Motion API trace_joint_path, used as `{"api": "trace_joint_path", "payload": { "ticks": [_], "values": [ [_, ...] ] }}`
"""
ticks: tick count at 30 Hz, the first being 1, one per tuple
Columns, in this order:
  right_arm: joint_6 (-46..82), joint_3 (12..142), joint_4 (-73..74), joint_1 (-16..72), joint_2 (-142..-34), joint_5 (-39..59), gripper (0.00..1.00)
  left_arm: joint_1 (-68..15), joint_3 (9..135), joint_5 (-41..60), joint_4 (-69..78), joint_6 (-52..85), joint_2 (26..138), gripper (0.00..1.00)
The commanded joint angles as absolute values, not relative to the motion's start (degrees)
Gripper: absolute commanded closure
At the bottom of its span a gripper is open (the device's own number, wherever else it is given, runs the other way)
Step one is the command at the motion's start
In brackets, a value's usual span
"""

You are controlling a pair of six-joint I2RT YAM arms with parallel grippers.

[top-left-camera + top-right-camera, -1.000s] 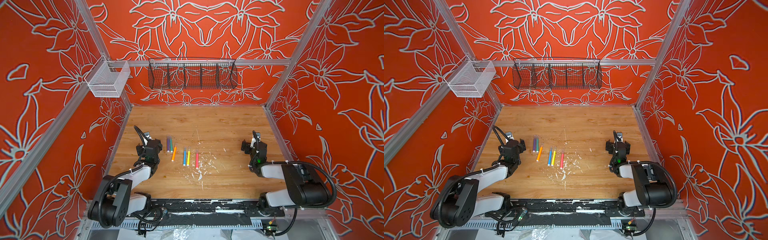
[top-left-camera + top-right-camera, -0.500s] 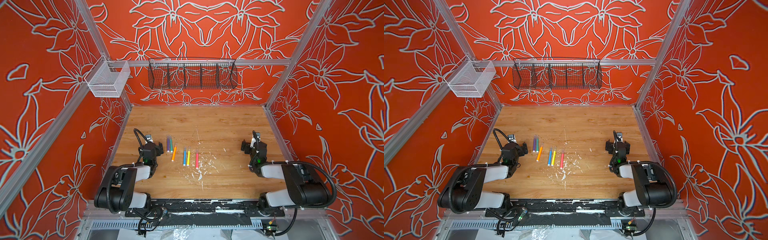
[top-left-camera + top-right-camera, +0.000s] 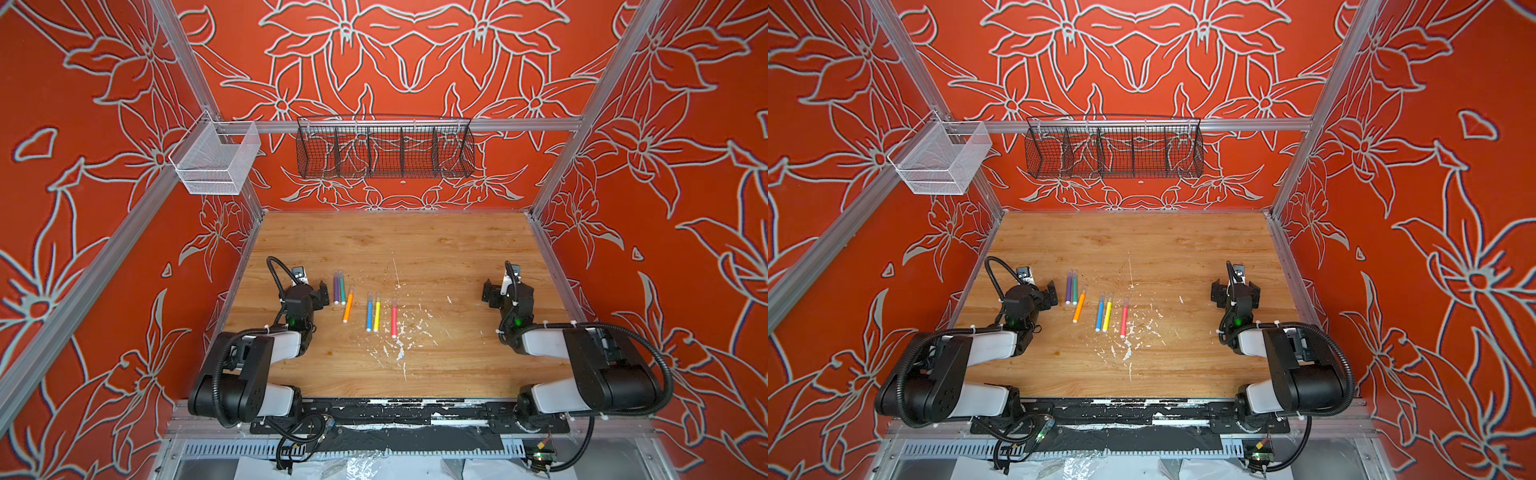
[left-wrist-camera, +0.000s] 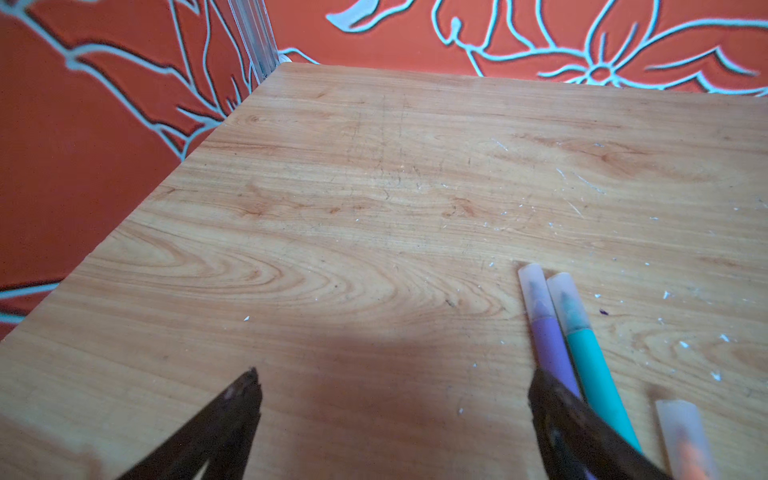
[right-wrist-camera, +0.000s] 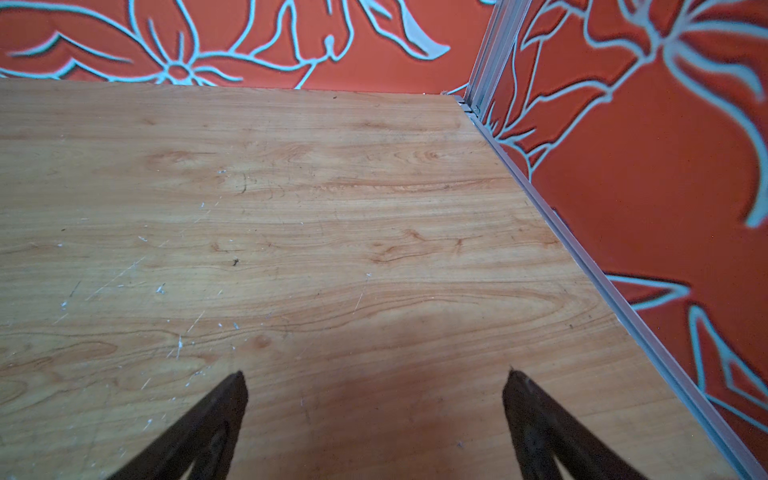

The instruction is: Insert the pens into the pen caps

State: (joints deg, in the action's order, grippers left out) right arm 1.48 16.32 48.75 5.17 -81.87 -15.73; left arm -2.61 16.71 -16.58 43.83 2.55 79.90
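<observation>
apparently, we judge all six slim coloured marker pens (image 3: 377,318) seated in clear plastic caps (image 4: 535,286); left gripper (image 4: 392,378) and right gripper (image 5: 376,376), jaws apart and empty, need only verify.

Right end effector (image 5: 376,374) jaws wide apart, above wooden tabletop (image 5: 332,208), white flecks (image 5: 179,343), red floral wall (image 5: 644,166)

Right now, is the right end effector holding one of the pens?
No, the right end effector stands open over bare table, with nothing between its jaws.
</observation>
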Motion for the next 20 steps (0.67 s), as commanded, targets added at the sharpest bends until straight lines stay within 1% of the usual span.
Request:
{"api": "trace_joint_path", "payload": {
  "ticks": [1,20],
  "values": [
    [0.1,17.1,50.1,4.9,-81.9,-15.0,0.03,-2.4,16.7,-16.1,45.9,2.0,79.9,0.03],
    [0.1,16.9,50.4,5.0,-81.8,-15.0,0.02,-2.2,17.0,-15.7,45.3,2.2,80.0,0.03]
  ]
}}
